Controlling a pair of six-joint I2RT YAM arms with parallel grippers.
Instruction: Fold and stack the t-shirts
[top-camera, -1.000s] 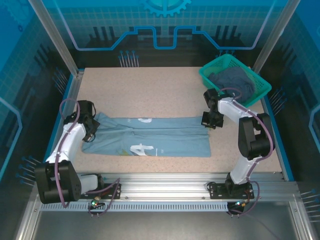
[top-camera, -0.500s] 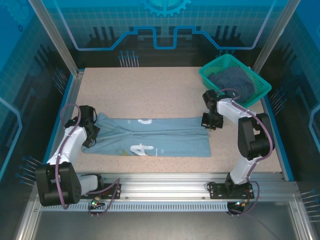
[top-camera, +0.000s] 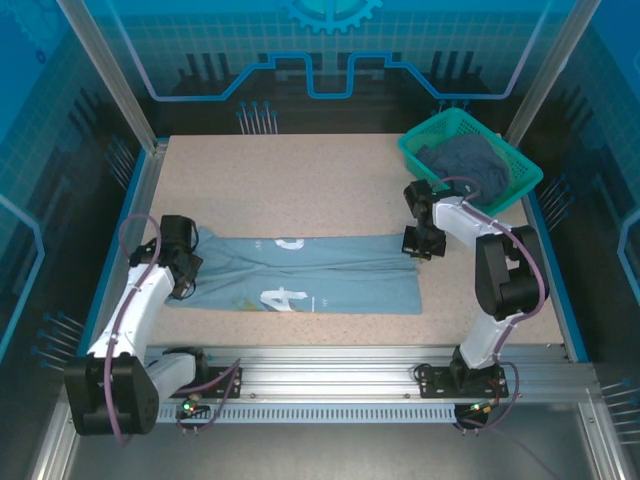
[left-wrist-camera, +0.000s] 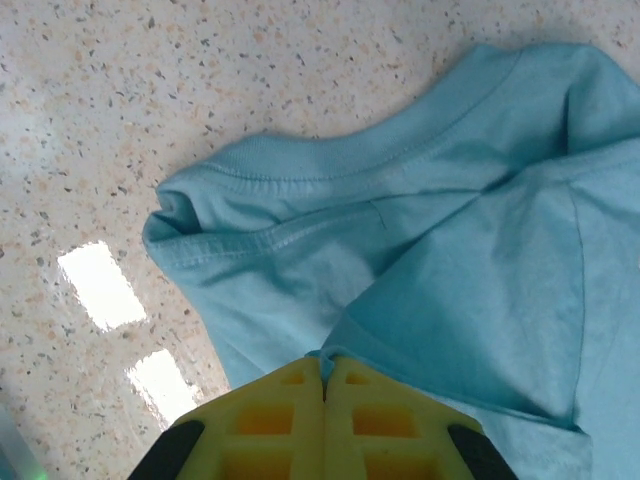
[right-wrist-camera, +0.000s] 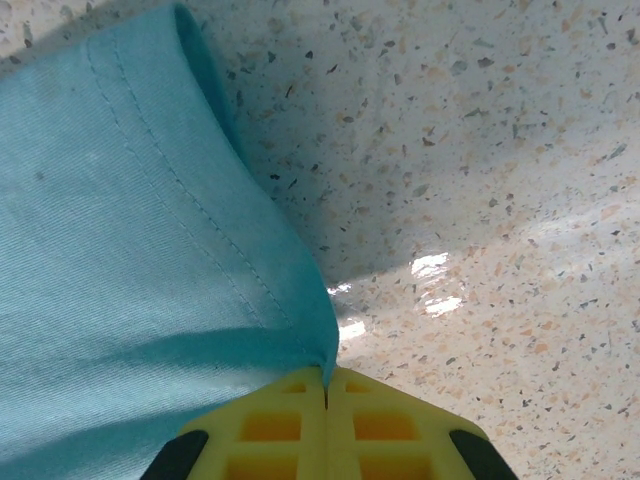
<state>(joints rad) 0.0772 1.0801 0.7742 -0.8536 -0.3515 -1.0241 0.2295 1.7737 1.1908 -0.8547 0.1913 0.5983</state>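
Here is the pale blue t-shirt (top-camera: 300, 280), stretched out in a long flat band across the near half of the desk (top-camera: 300, 180), white lettering showing on top. The left arm (top-camera: 140, 300) reaches to the shirt's left end, the right arm (top-camera: 470, 225) to its right end, so the cloth runs between the two.

From the left wrist, the yellow left jaws are pressed together with a fold of the pale blue cloth (left-wrist-camera: 420, 260) nipped at their tip, and a bunched, stitched edge lies on the speckled desk (left-wrist-camera: 150, 90) just ahead. From the right wrist, the right jaws are also pressed together, pinching the corner of a stitched hem; the shirt (right-wrist-camera: 110, 250) spreads away to the left and bare desk (right-wrist-camera: 480, 150) lies to the right.

Over at the far right corner sits the teal mesh basket (top-camera: 503, 143), and the darker t-shirt (top-camera: 465, 165) is crumpled inside it, well apart from the pale one.
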